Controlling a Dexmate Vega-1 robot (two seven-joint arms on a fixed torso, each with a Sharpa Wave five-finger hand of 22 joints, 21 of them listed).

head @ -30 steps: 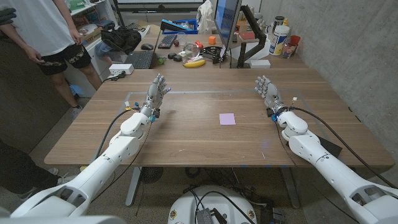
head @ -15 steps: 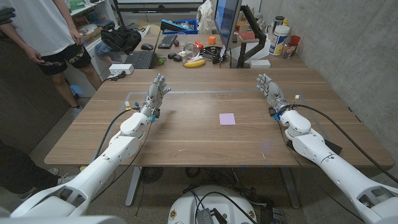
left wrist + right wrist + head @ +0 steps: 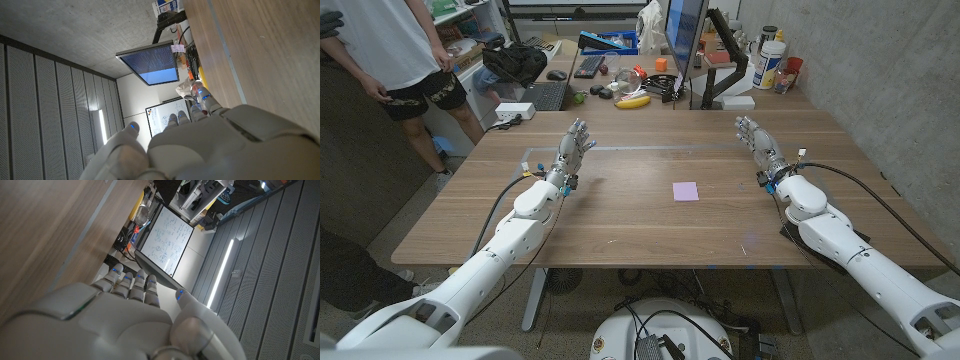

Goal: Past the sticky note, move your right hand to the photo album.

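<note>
The right hand (image 3: 760,142) is held above the right side of the wooden surface (image 3: 620,215), its fingers spread and extended away from the robot, with nothing held in it. In the right wrist view the palm side of this hand (image 3: 120,315) is seen with the fingers (image 3: 131,285) reaching toward a whiteboard (image 3: 167,237) beyond the surface's far edge. The left hand (image 3: 572,148) is raised over the left side of the surface, likewise spread and holding nothing; its palm side is shown in the left wrist view. A purple sticky note (image 3: 686,191) lies on the surface between the two hands, nearer the right one and apart from it. No photo album can be made out. Farther off, a banana (image 3: 633,101), a keyboard (image 3: 546,96) and a monitor (image 3: 684,35) are seen on the adjoining desk, and a person (image 3: 405,60) stands at the far left.
</note>
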